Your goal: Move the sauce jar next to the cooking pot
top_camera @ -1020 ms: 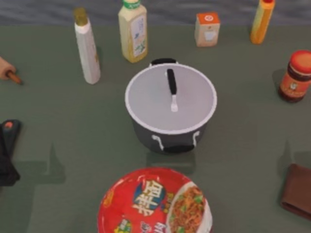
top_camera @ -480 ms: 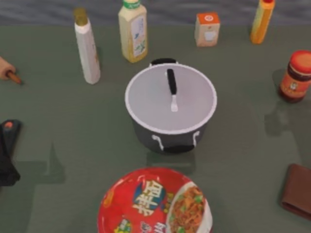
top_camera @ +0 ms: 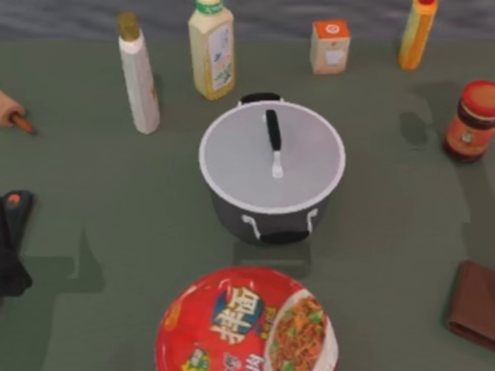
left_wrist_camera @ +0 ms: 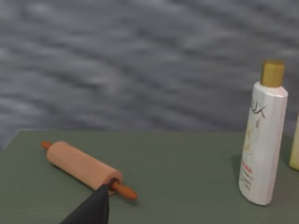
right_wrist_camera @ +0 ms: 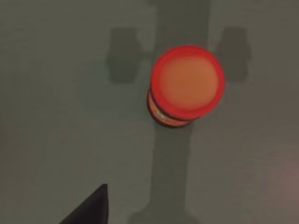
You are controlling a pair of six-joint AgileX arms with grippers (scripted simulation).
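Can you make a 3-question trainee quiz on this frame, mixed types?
1. True or false: the sauce jar stands touching the cooking pot.
2. Multiple choice: which thing lies at the table's left edge in the top view? A) rolling pin B) orange bottle C) instant-noodle bowl
3. Fill in: the right wrist view looks down on the jar's red ____.

Key:
1. False: the jar stands apart, near the table's right edge, with bare table between it and the pot.
2. A.
3. lid.
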